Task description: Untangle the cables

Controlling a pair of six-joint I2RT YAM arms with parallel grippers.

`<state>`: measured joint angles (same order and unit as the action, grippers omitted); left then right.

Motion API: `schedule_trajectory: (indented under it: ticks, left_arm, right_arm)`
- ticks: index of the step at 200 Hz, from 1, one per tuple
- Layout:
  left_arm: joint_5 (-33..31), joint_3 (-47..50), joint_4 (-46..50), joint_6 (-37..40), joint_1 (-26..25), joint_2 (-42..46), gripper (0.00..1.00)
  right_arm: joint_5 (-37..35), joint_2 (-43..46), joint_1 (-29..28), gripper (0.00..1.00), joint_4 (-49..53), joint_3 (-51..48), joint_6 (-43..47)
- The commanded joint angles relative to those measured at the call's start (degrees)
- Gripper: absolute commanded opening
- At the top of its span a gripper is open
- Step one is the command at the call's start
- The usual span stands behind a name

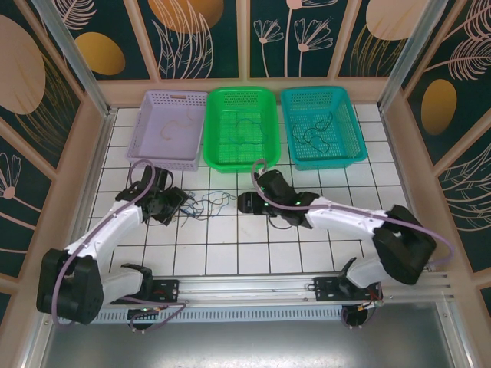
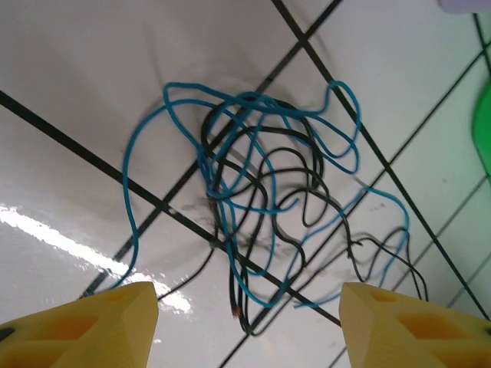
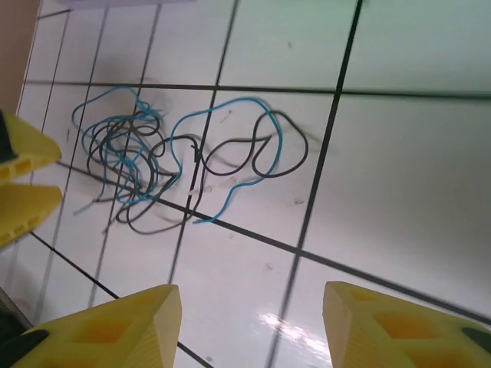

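While the cables (image 1: 205,205) lie tangled on the tiled table (image 1: 230,245) between my 2 grippers, the left gripper (image 2: 247,295) and the right gripper (image 3: 252,295) stand spread, empty. They look light, limp, slippery; I judge 1 free blue end (image 3: 198,222) the best hold.

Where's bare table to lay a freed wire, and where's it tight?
Free: white tiled table near the front rail, between both arms; also tiles between the teal plastic basket and the right arm. Crowded: the blue and black wire tangle, flanked by the left gripper and right gripper.
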<state>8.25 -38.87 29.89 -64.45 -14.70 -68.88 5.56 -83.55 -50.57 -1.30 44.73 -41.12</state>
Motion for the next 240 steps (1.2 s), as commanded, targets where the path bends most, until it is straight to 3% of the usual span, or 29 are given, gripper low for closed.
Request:
schedule_trajectory:
  ticks: [1, 27, 46, 116, 132, 153, 164, 165, 180, 207, 240]
  left_arm:
    - [-0.28, 0.35, -2.04, 3.27, 0.37, -2.59, 0.63]
    - [3.03, 3.72, -8.94, 1.88, 0.37, -1.6, 0.59]
    - [5.02, 5.0, -12.24, 2.17, 0.33, -0.98, 0.57]
    - [2.03, 3.27, -8.74, 8.36, 0.41, -2.74, 0.56]
    - [2.03, 3.3, -9.48, 9.04, 0.37, -3.16, 0.56]
    - [2.16, 2.99, -10.11, 10.28, 0.37, -4.01, 0.56]
    - [1.48, 2.92, -10.03, 11.0, 0.37, -4.33, 0.54]
    - [1.41, 2.92, -10.03, 11.05, 0.37, -4.33, 0.54]
    - [-0.09, 3.22, -10.27, 11.79, 0.37, -5.2, 0.49]
    - [-4.4, 4.71, -13.43, 11.68, 0.44, -6.97, 0.33]
    - [-7.1, 4.87, -15.65, 10.82, 0.43, -9.38, 0.03]
  right_arm:
    - [-2.29, -4.22, 0.39, 0.52, -8.0, -0.06, -19.17]
    - [1.4, -8.43, 0.47, 0.52, -17.11, -0.88, -37.09]
    - [1.34, -10.78, -0.05, 0.51, -17.83, 0.78, -46.49]
    - [-0.95, -18.17, -0.37, 0.51, -25.1, 1.57, -68.12]
    - [-2.15, -19.73, -0.41, 0.5, -24.89, 3.2, -69.12]
    - [-2.79, -22.71, -0.07, 0.4, -25.47, 5.2, -69.29]
    - [-3.19, -23.89, 0.03, 0.27, -24.87, 5.94, -68.95]
    - [-3.32, -23.97, 0.03, 0.22, -24.73, 5.96, -68.88]
    - [-4.82, -23.12, -0.15, 0.0, -23.39, 5.43, -67.83]
    - [-10.63, -14.65, -0.15, 0.0, -14.65, 3.86, -60.07]
    - [-16.18, 0.35, 2.41, 0.0, -3.12, -0.48, -47.65]
